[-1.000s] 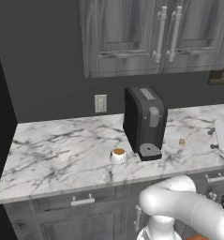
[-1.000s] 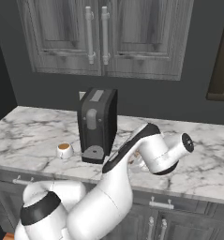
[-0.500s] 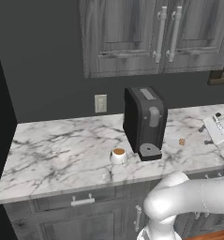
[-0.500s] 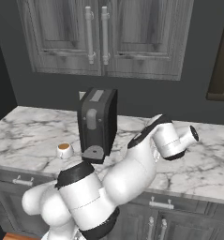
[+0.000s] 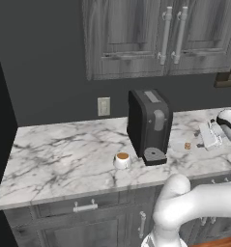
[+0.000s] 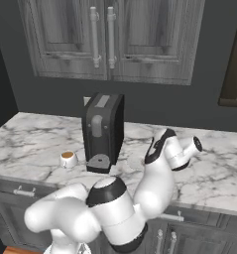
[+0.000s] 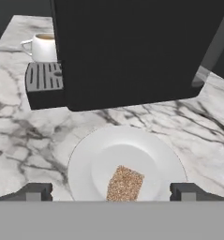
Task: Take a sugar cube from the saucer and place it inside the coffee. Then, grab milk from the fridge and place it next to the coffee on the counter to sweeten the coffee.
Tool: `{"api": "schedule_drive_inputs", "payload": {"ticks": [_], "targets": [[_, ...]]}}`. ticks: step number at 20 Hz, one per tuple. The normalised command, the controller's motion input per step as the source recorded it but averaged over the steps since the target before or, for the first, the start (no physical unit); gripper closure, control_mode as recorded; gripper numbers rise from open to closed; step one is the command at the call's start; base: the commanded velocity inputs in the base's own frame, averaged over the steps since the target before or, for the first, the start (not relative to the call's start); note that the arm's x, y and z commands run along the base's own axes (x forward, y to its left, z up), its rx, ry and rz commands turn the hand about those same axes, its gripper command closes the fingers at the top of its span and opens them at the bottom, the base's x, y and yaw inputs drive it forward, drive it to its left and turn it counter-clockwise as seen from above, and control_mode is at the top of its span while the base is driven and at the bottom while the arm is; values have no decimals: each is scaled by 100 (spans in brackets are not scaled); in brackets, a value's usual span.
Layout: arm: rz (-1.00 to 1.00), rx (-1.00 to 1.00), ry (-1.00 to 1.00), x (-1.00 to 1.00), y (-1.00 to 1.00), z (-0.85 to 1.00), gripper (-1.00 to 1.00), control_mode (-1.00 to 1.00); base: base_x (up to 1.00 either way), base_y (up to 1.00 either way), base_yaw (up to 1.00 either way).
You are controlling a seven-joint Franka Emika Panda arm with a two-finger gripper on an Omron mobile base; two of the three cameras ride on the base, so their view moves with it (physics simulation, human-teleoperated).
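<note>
Moving toward the sugar!
Gripper (image 7: 110, 192) spread wide and empty; the sugar cube (image 7: 125, 183) lies on the saucer (image 7: 80, 161) beyond its fingertips, the coffee (image 7: 40, 47) beyond the coffee machine (image 7: 132, 47).

Counter (image 5: 64, 164): carries all items below; wall cabinets (image 5: 155, 38) hang above it, base cabinets (image 5: 88, 217) stand beneath.
Coffee machine (image 5: 148, 125): upright near the counter's middle, toward the back wall.
Coffee (image 5: 122, 159): on the counter, just left of the machine's drip tray (image 7: 44, 79), near the front edge.
Saucer (image 7: 90, 159): on the counter, right of the machine and close beside it.
Sugar cube (image 7: 125, 183): lies on the saucer, about its centre.
Wall outlet (image 5: 103, 106): on the wall behind the counter, left of the machine.
</note>
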Motion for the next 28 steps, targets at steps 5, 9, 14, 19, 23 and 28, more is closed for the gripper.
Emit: {"api": "schedule_drive_inputs", "payload": {"ticks": [5, 9, 14, 19, 23, 28], "targets": [[0, -1, 5, 41, 0, -25, -100, -100, 0, 0, 0], [0, -7, 5, 35, 0, -28, -100, -100, 0, 0, 0], [0, -8, 9, 27, 0, -42, -100, -100, 0, 0, 0], [0, -7, 3, 8, 0, -40, -100, -100, 0, 0, 0], [0, -8, 0, 0, 0, -17, -100, -100, 0, 0, 0], [0, -1, 2, 3, 0, 0, -100, -100, 0, 0, 0]]}}
